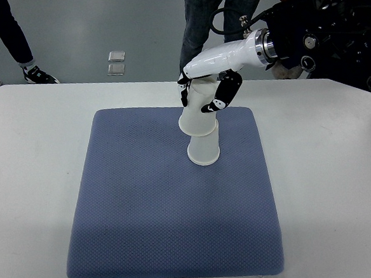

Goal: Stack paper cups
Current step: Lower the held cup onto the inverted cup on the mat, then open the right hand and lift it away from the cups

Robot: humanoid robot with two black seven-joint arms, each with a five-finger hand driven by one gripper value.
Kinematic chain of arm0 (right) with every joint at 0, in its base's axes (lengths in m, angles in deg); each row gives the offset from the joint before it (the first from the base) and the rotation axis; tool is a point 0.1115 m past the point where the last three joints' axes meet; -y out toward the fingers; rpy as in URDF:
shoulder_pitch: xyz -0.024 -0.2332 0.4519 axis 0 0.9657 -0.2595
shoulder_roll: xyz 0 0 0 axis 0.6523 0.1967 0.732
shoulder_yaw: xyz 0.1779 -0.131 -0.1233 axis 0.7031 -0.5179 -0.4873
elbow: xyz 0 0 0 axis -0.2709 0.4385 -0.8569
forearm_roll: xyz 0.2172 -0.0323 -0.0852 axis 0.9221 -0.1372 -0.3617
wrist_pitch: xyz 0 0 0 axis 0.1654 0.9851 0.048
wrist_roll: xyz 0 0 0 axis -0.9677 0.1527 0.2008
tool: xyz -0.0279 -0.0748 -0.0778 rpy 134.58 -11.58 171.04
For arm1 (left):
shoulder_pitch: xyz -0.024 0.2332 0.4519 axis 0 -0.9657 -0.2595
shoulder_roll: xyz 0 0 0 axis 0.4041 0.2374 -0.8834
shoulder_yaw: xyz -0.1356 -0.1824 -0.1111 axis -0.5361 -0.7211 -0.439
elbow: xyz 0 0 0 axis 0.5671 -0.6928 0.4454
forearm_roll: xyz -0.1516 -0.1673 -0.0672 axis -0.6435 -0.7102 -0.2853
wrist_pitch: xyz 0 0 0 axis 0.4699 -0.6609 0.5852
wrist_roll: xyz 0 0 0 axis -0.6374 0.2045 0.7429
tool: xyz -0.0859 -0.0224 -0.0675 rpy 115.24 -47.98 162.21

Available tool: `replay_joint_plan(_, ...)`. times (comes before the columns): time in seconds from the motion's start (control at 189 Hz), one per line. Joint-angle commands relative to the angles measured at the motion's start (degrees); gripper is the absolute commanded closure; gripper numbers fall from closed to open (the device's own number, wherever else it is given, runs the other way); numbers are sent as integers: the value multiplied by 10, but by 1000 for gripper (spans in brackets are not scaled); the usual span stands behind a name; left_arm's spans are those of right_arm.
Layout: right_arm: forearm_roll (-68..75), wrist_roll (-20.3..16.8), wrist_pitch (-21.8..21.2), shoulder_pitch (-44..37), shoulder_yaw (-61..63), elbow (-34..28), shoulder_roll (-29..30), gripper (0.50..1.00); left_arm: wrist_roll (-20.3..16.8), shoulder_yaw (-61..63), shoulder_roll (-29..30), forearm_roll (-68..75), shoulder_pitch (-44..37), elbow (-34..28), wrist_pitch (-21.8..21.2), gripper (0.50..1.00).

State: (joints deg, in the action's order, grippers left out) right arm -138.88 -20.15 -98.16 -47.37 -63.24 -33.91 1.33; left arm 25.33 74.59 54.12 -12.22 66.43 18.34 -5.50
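Cushion (166, 227) in blue-grey fabric is laid across the near part of a white table (335, 187), filling about a third of the view. Toward its far middle, a white paper cup (204, 150) is seen mouth down on the fabric. A second paper cup (198, 111), also inverted, is held over it and is not yet sleeved onto it, tilted a little. The right hand (204, 92), white with black fingertips, is clamped around this upper cup, its arm entering from the upper right. For a clean stack, the upper cup is best straightened over the lower one and pressed gently down before the fingers are released, so nothing is crushed or tipped. Beyond the table, grey floor and people's legs (210, 20) are visible. The left arm is not shown.
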Motion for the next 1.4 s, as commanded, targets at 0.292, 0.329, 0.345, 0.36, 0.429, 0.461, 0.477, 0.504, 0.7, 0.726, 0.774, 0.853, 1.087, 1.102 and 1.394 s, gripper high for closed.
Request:
replay_joint_plan(0.292, -9, 0, 14, 27, -1, 12, 6, 871, 0, 0, 0, 0, 0, 0, 0, 500)
replay_joint_plan(0.329, -9, 0, 14, 30, -1, 14, 6, 871, 0, 0, 0, 0, 0, 0, 0, 500)
replay_joint_plan(0.345, -9, 0, 14, 30, -1, 14, 6, 871, 0, 0, 0, 0, 0, 0, 0, 500)
replay_joint_plan(0.36, -9, 0, 14, 31, -1, 15, 6, 871, 0, 0, 0, 0, 0, 0, 0, 500)
replay_joint_plan(0.429, -9, 0, 20, 35, -1, 17, 6, 871, 0, 0, 0, 0, 0, 0, 0, 500)
replay_joint_plan(0.461, -10, 0, 23, 38, -1, 17, 6, 871, 0, 0, 0, 0, 0, 0, 0, 500)
replay_joint_plan(0.477, -10, 0, 24, 38, -1, 17, 6, 871, 0, 0, 0, 0, 0, 0, 0, 500)
replay_joint_plan(0.504, -10, 0, 25, 38, -1, 18, 6, 871, 0, 0, 0, 0, 0, 0, 0, 500)
replay_joint_plan(0.7, -19, 0, 25, 40, -1, 22, 7, 869, 0, 0, 0, 0, 0, 0, 0, 500)
replay_joint_plan(0.726, -21, 0, 26, 44, -1, 22, 7, 871, 0, 0, 0, 0, 0, 0, 0, 500)
replay_joint_plan(0.774, -22, 0, 27, 51, -1, 22, 8, 869, 0, 0, 0, 0, 0, 0, 0, 500)
replay_joint_plan(0.853, -23, 0, 32, 60, 0, 23, 15, 869, 0, 0, 0, 0, 0, 0, 0, 500)
replay_joint_plan(1.087, -23, 0, 47, 81, 0, 25, 17, 865, 0, 0, 0, 0, 0, 0, 0, 500)
replay_joint_plan(1.102, -23, 0, 47, 82, 0, 26, 17, 865, 0, 0, 0, 0, 0, 0, 0, 500)
replay_joint_plan(1.394, -13, 0, 58, 86, 4, 27, 18, 640, 0, 0, 0, 0, 0, 0, 0, 500)
